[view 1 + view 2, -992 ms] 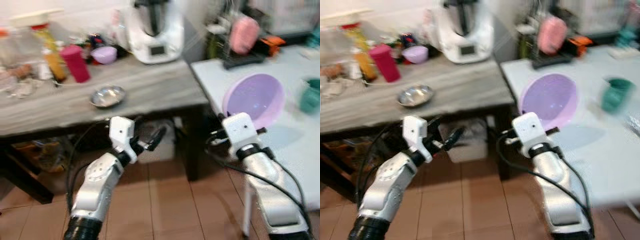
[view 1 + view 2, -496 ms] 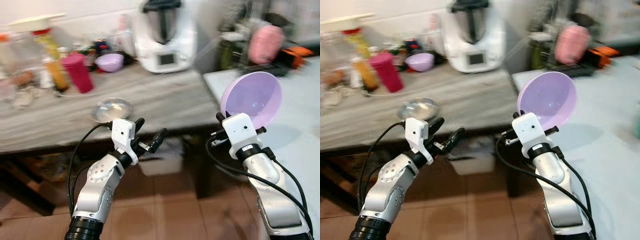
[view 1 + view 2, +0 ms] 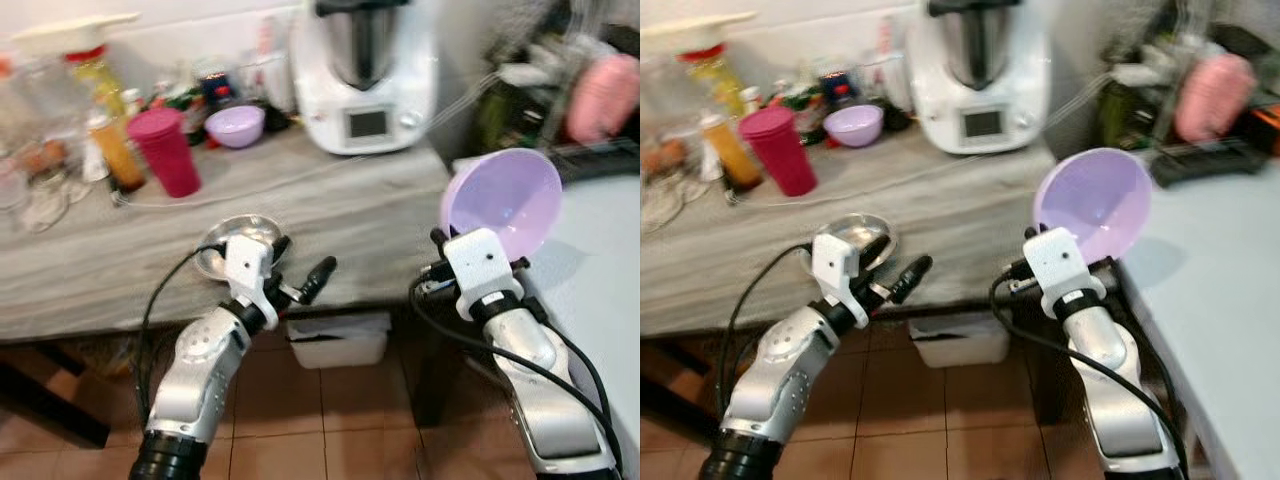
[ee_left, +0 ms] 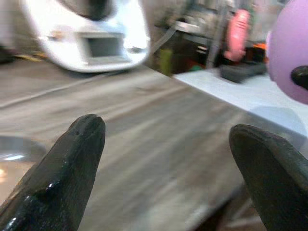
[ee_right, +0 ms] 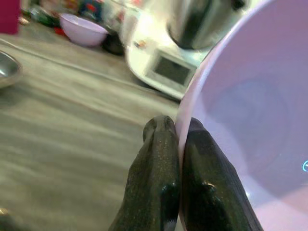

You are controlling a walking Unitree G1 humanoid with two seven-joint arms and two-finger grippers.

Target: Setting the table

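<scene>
lifted purple bowl (image 3: 505,200) in right gripper (image 5: 179,132)

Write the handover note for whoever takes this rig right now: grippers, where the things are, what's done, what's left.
Right gripper: shut on the rim of the large purple bowl, held tilted in the air between the grey wooden counter and the pale table.
Left gripper: open, empty, at the counter's front edge beside the metal bowl.
Also on the counter: small purple bowl, pink cup, white kitchen machine.
Done: large bowl picked up.
Left: set it down; a black object and pink and orange things are at the back of the pale table.
</scene>
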